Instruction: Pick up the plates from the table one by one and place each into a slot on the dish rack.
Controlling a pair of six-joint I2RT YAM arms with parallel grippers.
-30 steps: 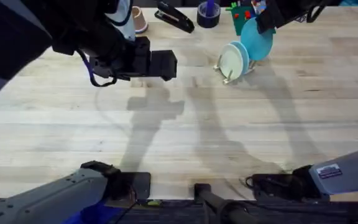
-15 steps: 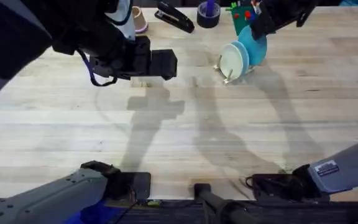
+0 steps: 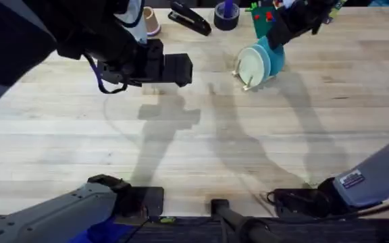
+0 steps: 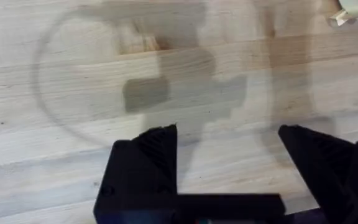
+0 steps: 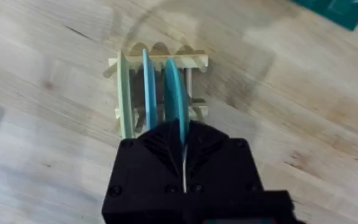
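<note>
Bench: light wooden planks with clear grain; arm shadows fall across its middle.

Left arm: rises large and dark at the far left. Left gripper hangs above bare wood left of centre, jaws spread wide with nothing between them. In the left wrist view, the left gripper shows both black fingers well apart over the grain, its own shadow on the planks beneath.

Right arm: reaches from the near right across to the far side of the bench. Right gripper sits over the dish rack, jaws closed narrow on the rim of a blue plate. In the right wrist view, the right gripper pinches the top edge of that blue plate, which stands upright between the dowels in the outermost of the filled slots.

Dish rack, right wrist view: small, pale wood, thin upright dowels. Three plates on edge, side by side: a cream plate at one side, a second blue plate in the middle slot, and the held plate next to it. In the overhead view, the cream plate faces the camera at the front of the rack.

Far edge of bench, left to right: a black stapler, a dark tape roll, and a green item just behind the rack.
</note>
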